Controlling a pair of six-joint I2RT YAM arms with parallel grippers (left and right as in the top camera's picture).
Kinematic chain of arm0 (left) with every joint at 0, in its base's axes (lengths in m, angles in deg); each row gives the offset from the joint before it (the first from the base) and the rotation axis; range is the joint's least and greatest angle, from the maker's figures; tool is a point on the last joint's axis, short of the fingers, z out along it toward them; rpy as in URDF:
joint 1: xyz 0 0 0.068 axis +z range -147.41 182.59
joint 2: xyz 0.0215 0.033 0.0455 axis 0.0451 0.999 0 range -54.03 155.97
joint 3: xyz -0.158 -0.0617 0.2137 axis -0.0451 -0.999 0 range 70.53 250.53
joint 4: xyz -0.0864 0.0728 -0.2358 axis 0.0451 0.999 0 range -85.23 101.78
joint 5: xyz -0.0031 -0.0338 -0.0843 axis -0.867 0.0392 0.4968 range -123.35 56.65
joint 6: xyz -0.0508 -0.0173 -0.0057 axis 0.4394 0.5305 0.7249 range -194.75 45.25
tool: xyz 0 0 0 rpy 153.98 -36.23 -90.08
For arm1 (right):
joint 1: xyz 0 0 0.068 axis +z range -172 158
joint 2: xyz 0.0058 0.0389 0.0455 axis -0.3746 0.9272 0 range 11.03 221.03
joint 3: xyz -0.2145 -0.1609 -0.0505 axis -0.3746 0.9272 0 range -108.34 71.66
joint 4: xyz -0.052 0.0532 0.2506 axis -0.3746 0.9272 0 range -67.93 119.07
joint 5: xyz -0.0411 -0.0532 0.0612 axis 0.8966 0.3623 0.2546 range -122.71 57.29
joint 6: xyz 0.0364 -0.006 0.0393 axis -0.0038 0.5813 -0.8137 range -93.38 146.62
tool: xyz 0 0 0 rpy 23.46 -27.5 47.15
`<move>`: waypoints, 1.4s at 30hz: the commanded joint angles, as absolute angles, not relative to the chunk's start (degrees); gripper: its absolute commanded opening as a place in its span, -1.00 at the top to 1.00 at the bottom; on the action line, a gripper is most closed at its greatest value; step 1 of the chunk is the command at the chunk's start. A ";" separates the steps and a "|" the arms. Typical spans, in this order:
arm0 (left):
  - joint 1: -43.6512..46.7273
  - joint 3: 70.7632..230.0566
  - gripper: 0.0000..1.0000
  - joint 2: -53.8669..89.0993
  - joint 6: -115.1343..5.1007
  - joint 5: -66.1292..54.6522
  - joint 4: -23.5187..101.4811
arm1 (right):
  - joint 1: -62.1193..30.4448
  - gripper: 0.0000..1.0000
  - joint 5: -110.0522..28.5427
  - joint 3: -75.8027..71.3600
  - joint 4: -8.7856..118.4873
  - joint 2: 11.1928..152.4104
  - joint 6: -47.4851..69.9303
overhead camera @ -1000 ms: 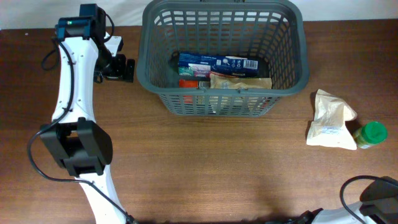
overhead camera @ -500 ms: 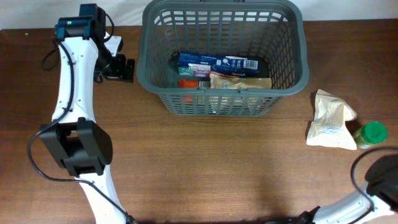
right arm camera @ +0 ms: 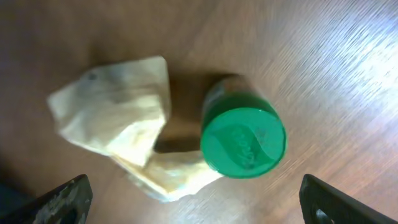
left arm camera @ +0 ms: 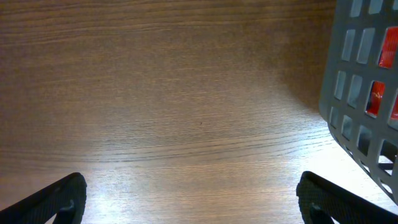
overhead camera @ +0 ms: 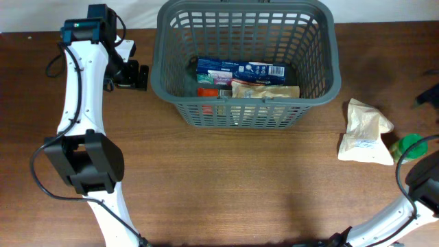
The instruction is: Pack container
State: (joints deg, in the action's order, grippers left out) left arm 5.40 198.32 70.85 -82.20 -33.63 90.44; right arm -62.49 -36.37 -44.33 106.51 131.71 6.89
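The right end effector [right arm camera: 198, 208], spread wide and empty, hovered above the green-capped jar [right arm camera: 244, 143] and pale packet [right arm camera: 121, 134], right of the container [overhead camera: 247, 113] on the table. A good grasp would centre on the jar, clear of the packet. The left end effector [left arm camera: 193, 202], wide too, sat left of the container.

Table [overhead camera: 226, 178] with container [overhead camera: 247, 115], pouch [overhead camera: 363, 130], jar [overhead camera: 411, 145]
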 commanded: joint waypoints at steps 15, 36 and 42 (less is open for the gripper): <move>5.75 198.04 -0.99 70.67 -81.89 -33.80 90.36 | -62.23 -0.98 -32.55 -33.38 98.42 132.35 11.09; 5.75 198.04 -0.99 70.67 -81.87 -33.80 90.36 | -62.95 -0.98 -29.42 -20.55 87.98 132.37 10.04; 5.75 198.04 -0.99 70.67 -81.89 -33.80 90.36 | -62.95 -0.89 -29.42 -20.11 86.88 132.37 10.02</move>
State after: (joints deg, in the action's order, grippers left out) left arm 5.40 198.32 70.85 -82.20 -33.63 90.47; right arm -62.62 -30.54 -20.99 87.25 132.13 10.22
